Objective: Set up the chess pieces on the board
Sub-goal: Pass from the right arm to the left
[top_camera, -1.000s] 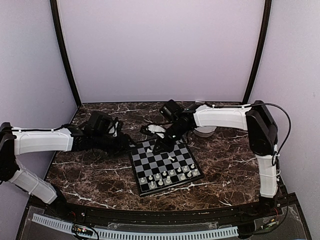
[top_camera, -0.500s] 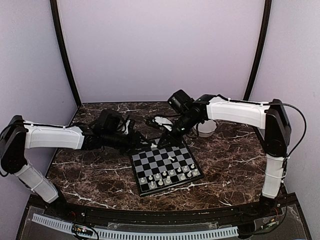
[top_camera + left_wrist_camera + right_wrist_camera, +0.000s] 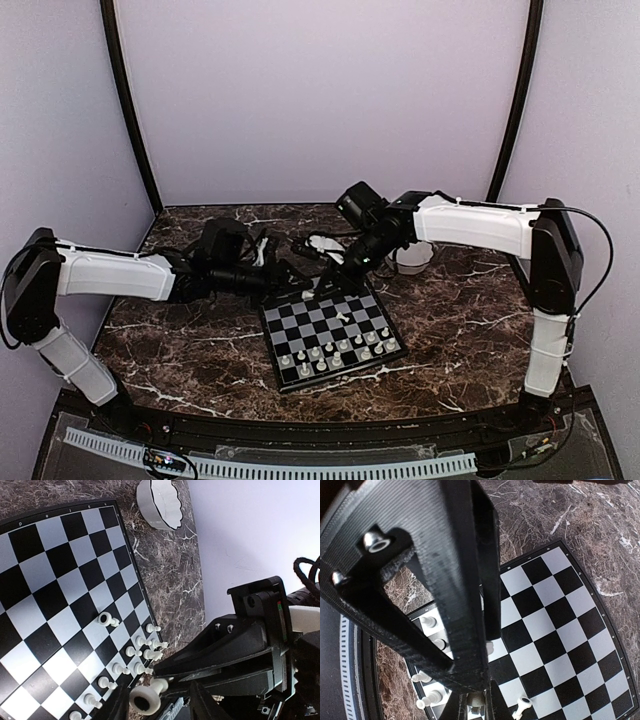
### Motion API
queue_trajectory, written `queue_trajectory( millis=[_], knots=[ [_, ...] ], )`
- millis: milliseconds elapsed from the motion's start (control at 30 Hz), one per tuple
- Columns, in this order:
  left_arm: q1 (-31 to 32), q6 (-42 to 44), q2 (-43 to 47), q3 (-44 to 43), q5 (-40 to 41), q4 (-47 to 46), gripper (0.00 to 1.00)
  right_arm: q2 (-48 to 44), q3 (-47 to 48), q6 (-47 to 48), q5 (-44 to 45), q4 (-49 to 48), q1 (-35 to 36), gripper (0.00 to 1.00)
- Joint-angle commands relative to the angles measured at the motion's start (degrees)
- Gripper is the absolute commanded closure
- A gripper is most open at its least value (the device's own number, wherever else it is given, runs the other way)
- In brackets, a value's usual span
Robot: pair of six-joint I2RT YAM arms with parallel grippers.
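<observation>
White plastic: one piece (image 3: 146, 699) was clamped by its head in the right gripper (image 3: 158, 671), in the air above the board, between the parted left gripper's (image 3: 159, 706) fingers. A square, firm hold on the stem was judged needed before any release.

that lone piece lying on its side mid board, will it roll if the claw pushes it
Likely: the lone piece shows a round base and slim stem, so it probably rolls in a curve. Smaller than one square of the board, it seems light and may skid.
</observation>
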State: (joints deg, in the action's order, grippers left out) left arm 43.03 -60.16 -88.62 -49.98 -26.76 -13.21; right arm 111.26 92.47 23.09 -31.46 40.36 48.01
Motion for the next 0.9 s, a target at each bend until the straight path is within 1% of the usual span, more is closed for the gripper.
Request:
queue_trajectory(
  millis=[0,100,200,333,400,467,533,633,700,767,867],
  knots=[
    [0.3,-1.9,-1.2,0.2,-3.2,-4.6,0.58,-2.1,0.3,-0.1,-1.6,-1.4,0.2,1.00],
    [0.4,-2.0,-1.4,0.2,-3.4,-4.9,0.62,-2.1,0.4,-0.1,-1.6,-1.4,0.2,1.00],
    [0.4,-2.5,-1.8,0.4,-3.7,-5.6,0.65,-2.3,0.3,-0.1,-1.5,-1.3,0.1,1.00],
    [0.4,-3.8,-2.0,1.6,-4.1,-8.2,0.71,-2.7,0.1,-0.1,-1.4,-1.4,-0.1,1.00],
    [0.3,-4.5,-2.1,2.3,-4.2,-10.0,0.74,-3.0,-0.2,0.0,-1.4,-1.3,-0.1,1.00],
    [0.3,-5.1,-2.3,2.8,-4.6,-11.8,0.81,-3.3,-0.3,0.0,-1.3,-1.3,-0.2,0.98],
    [0.3,-5.7,-2.7,3.1,-5.1,-13.5,0.86,-3.7,-0.3,0.1,-1.2,-1.0,-0.3,0.95],
    [0.1,-5.8,-2.6,2.7,-5.1,-15.0,0.90,-4.9,0.2,0.5,-1.2,0.4,-1.7,0.81],
    [-0.2,-5.4,-1.9,2.4,-4.3,-15.1,0.91,-6.5,0.6,-0.7,-3.8,1.0,-4.0,0.73],
    [-0.8,-5.4,-0.8,2.4,-2.8,-16.3,0.92,-8.2,0.8,-5.4,-7.4,-0.3,-7.4,0.68],
    [-1.5,-6.2,0.4,3.0,-0.2,-20.0,0.92,-9.8,0.5,-17.2,-14.2,-4.5,-12.8,0.62]
  ],
)
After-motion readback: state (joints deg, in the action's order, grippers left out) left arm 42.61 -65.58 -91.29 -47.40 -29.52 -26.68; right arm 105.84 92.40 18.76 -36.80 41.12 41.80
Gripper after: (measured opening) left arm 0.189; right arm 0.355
